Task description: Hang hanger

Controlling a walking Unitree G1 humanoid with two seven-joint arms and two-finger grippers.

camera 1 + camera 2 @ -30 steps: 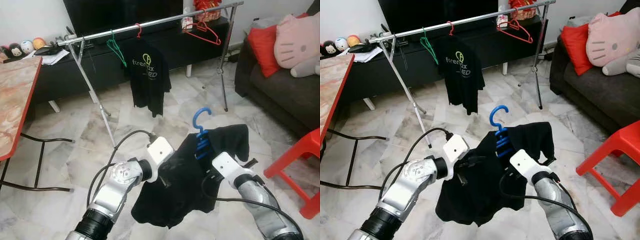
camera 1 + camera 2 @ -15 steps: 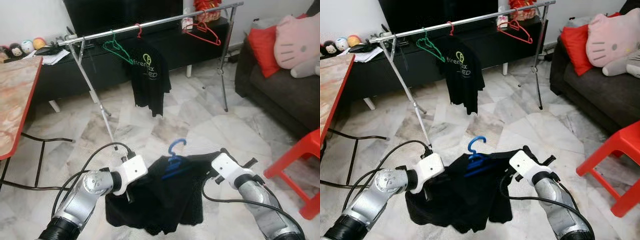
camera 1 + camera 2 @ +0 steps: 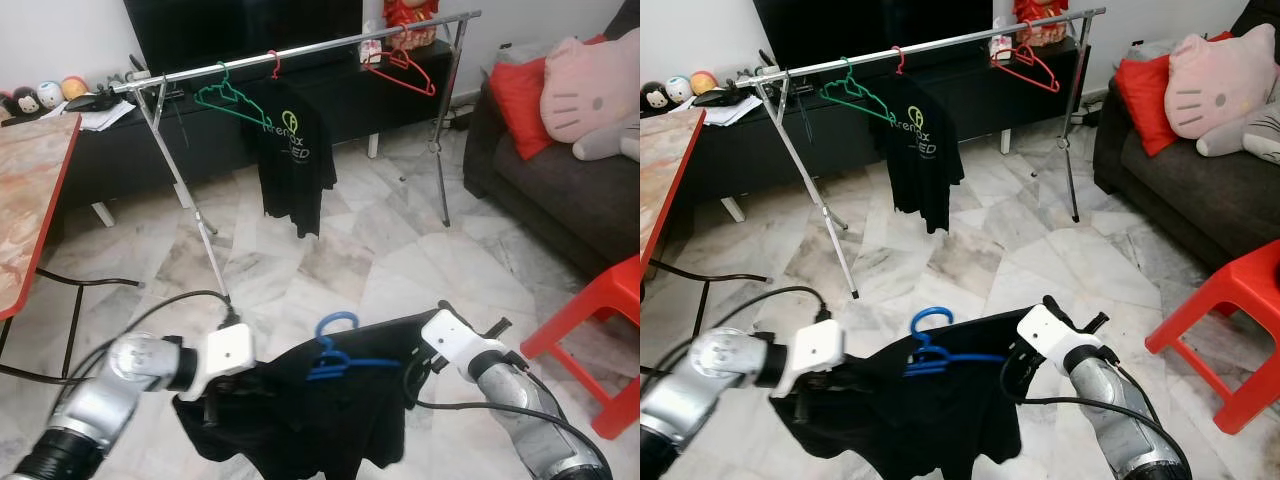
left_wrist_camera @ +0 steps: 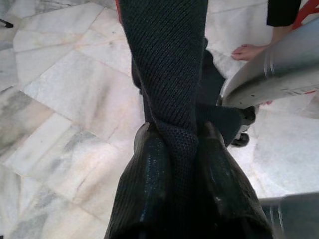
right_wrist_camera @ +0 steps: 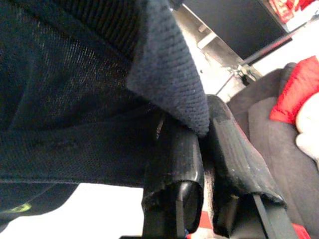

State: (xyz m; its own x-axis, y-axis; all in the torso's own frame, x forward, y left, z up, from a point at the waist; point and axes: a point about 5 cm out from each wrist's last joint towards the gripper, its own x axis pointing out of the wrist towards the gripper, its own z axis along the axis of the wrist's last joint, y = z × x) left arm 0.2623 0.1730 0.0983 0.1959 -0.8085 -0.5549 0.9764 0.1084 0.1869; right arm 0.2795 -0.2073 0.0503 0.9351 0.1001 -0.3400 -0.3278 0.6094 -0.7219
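Lower centre, shirt: black shirt (image 3: pixel 300 420) sagging lower than before
hanger: blue hanger (image 3: pixel 335 352) now tipped flat
left gripper (image 4: pixel 177 144): clamped on shirt
right gripper (image 5: pixel 202 132): clamped on shirt

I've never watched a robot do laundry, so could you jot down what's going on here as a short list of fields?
held item: black shirt with blue hanger in it
left gripper: shut on the shirt's cloth
right gripper: shut on the shirt's cloth
rack: silver rail
already on rail: green hanger, black printed shirt, red hanger
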